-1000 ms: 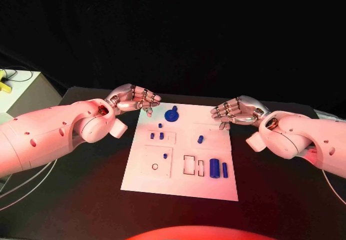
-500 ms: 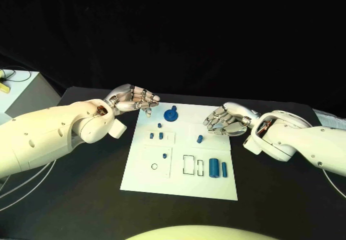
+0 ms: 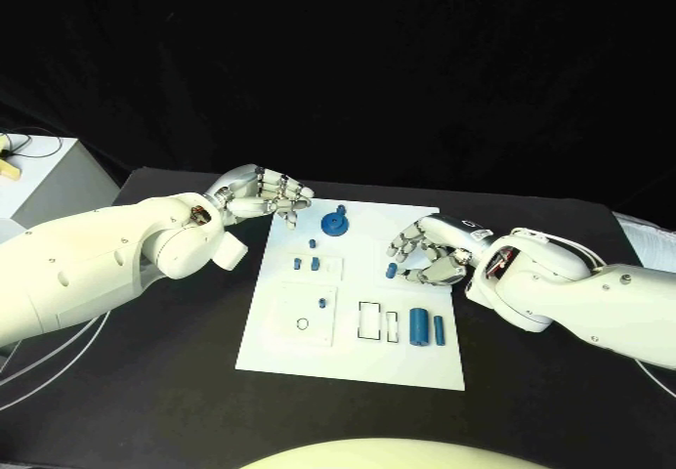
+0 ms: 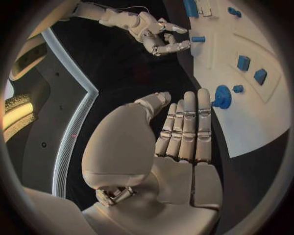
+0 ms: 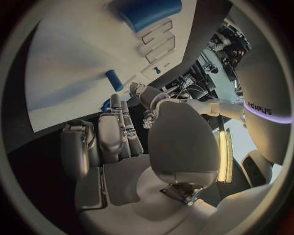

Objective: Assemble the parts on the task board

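The white task board lies in the middle of the black table. On it are a blue round knob, two small blue blocks, a short peg, a thick blue cylinder and a thin one. My right hand hovers over the board's right edge, fingers loosely curled just beside the short peg, holding nothing. My left hand hangs off the board's far left corner, empty, its fingers side by side near the knob. The right wrist view shows the cylinder and peg.
Two empty rectangular slots and a round hole sit in the board's near half. A white box stands at the table's far left. Bare black table surrounds the board.
My right hand has moved inward and nearer, from beyond the board's far right corner to over its right edge by the short peg. The left hand has stayed put.
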